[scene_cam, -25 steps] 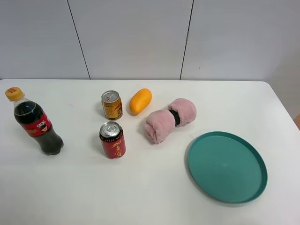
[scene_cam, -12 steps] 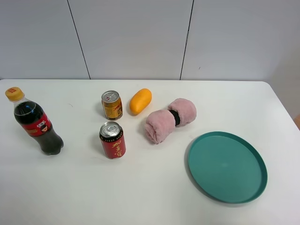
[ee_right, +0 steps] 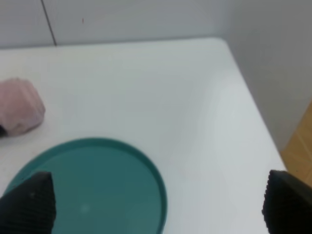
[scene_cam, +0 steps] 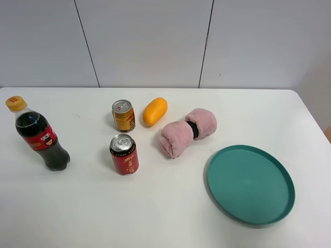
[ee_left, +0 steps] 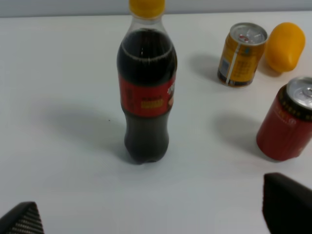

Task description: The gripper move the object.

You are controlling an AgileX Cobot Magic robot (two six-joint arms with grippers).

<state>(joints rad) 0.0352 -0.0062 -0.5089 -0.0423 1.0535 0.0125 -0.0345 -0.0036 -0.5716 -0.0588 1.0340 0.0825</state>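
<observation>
The cola bottle (scene_cam: 39, 135), with red label and yellow-orange cap, stands upright at the far left of the white table. It also shows in the left wrist view (ee_left: 146, 92), standing ahead of my left gripper (ee_left: 153, 222). That gripper is open and empty, with only its black fingertips (ee_left: 287, 207) showing at the frame's lower corners. My right gripper (ee_right: 158, 202) is open and empty, its fingertips (ee_right: 29, 202) apart above the teal plate (ee_right: 122, 161). Neither gripper appears in the exterior high view.
A gold can (scene_cam: 123, 115), a red can (scene_cam: 124, 154), an orange fruit (scene_cam: 155, 111) and a pink plush roll (scene_cam: 187, 132) sit mid-table. The teal plate (scene_cam: 251, 183) lies at the right front. The table's right edge (ee_right: 258, 122) is near the right gripper.
</observation>
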